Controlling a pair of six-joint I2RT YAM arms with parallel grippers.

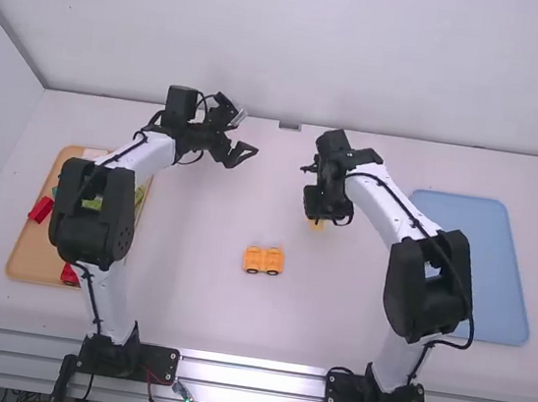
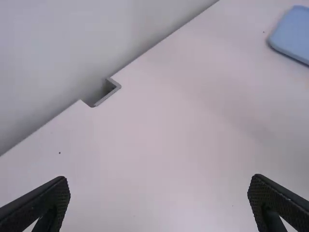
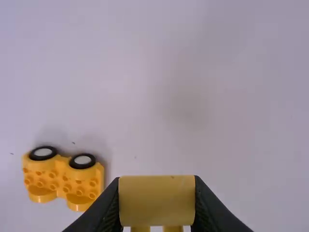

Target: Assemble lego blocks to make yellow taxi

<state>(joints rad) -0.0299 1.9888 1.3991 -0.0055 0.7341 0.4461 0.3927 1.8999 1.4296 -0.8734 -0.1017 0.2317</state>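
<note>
My right gripper (image 1: pixel 315 213) is over the table right of centre, shut on a yellow block (image 1: pixel 316 224). In the right wrist view the yellow block (image 3: pixel 157 200) is clamped between the fingertips of the right gripper (image 3: pixel 157 205). A yellow wheeled base (image 1: pixel 263 260) with black tyres lies on the table nearer the arms, left of that gripper; the wheeled base (image 3: pixel 63 178) shows its studs and two wheels in the right wrist view. My left gripper (image 1: pixel 246 155) stands open and empty over the far left-middle of the table; its own view shows the left gripper (image 2: pixel 159 200) with fingers wide apart.
At the left a wooden tray (image 1: pixel 28 247) holds red (image 1: pixel 41 209) and green blocks, partly under the left arm. A blue tray (image 1: pixel 470 257) lies at the right, partly behind the right arm. The table's far edge has a small notch (image 2: pixel 104 92) near the wall.
</note>
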